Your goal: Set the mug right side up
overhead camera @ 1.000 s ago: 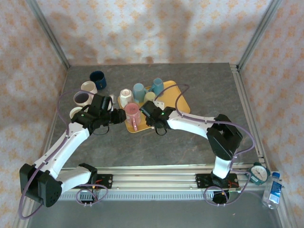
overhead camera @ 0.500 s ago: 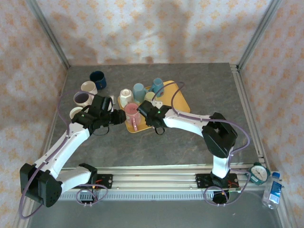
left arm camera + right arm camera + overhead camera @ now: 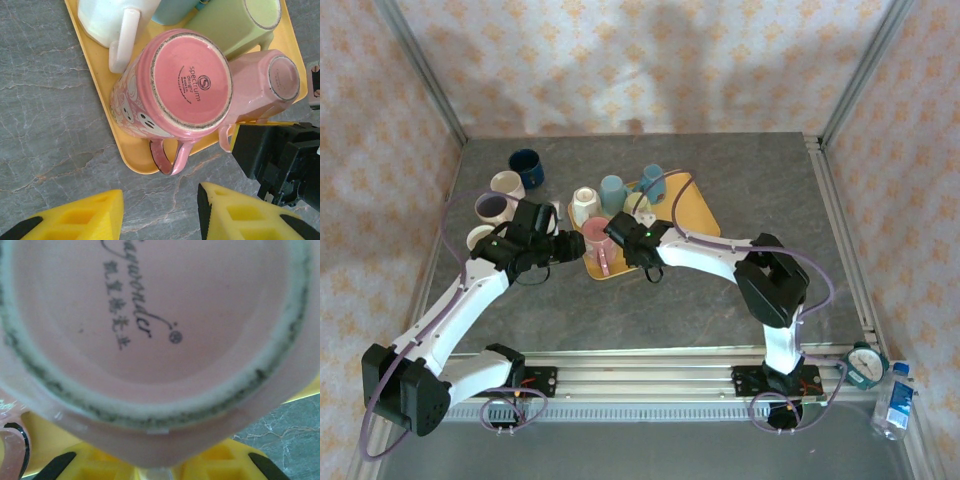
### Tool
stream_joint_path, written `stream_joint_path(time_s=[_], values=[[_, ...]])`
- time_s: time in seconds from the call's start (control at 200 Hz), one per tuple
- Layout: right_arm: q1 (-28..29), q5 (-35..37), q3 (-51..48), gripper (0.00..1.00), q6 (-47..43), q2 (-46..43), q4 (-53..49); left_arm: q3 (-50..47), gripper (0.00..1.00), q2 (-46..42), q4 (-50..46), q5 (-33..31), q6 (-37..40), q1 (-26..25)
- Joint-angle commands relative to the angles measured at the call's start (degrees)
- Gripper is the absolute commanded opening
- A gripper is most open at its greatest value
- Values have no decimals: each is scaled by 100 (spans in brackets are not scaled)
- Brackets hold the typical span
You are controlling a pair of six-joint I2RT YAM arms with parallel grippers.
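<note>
A large pink mug (image 3: 190,85) stands upside down on the yellow tray (image 3: 97,80), its handle (image 3: 170,155) pointing at my left gripper (image 3: 160,210). That gripper is open just short of the handle, with bare table between its yellow fingers. A smaller pale pink mug (image 3: 270,82) stands upside down beside it. Its base (image 3: 160,315) looms close in the right wrist view. My right gripper (image 3: 160,472) sits at that mug's side with its fingers drawn together on a thin pale piece, apparently the handle. From above, the left gripper (image 3: 570,245) and right gripper (image 3: 623,238) flank the large pink mug (image 3: 597,236).
More upside-down mugs share the tray (image 3: 695,205): white (image 3: 584,205), light blue (image 3: 612,190), teal (image 3: 651,180), green (image 3: 636,203). Upright mugs stand on the table to the left: dark blue (image 3: 526,166), cream (image 3: 506,184), purple-lined (image 3: 492,207).
The right arm has reached further left, up against the pale pink mug, and its jaws have closed in. The left arm has stayed still.
</note>
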Motion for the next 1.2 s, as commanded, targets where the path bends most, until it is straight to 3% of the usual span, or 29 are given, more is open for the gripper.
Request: stream_joint_path(time_s=[0.0,0.225,0.816,0.991,1.196], values=[[16,126,200,17,-146,99,-250,-6,43,-123,20,-44,44,62],[19,65,274,0,-308,-102,-253,83,43,-156,-15,-35,-24,62],[-133,-77,34,0,-767,-2041,23,216,44,-453,479,444,-608,62],[-391,-694,-398,0,-975,-2883,884,87,45,-668,1148,840,-958,71],[-903,-1886,-987,0,-909,-3583,2288,-404,48,-871,2539,1466,-1929,71]])
